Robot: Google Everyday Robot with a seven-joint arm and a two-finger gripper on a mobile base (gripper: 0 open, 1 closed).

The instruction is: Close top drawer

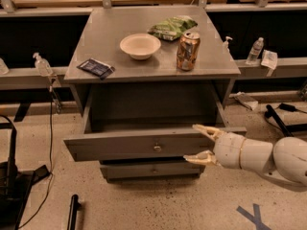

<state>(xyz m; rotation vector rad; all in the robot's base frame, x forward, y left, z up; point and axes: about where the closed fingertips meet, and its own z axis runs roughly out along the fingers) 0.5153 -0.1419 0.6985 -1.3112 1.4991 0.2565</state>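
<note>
The top drawer (144,145) is a grey deep box, pulled far out of the grey cabinet (96,42), with a small round knob (157,148) at the middle of its front panel. Its inside looks empty. My gripper (200,143) comes in from the right on a white arm. It is open, one finger above and one below, right at the right part of the drawer's front panel. A narrower drawer front (151,169) sits below it, shut.
On the cabinet top stand a white bowl (140,45), an orange can (188,50), a green chip bag (172,27) and a dark packet (96,67). Bottles (254,50) stand on side ledges. A black stand (12,176) is on the left floor.
</note>
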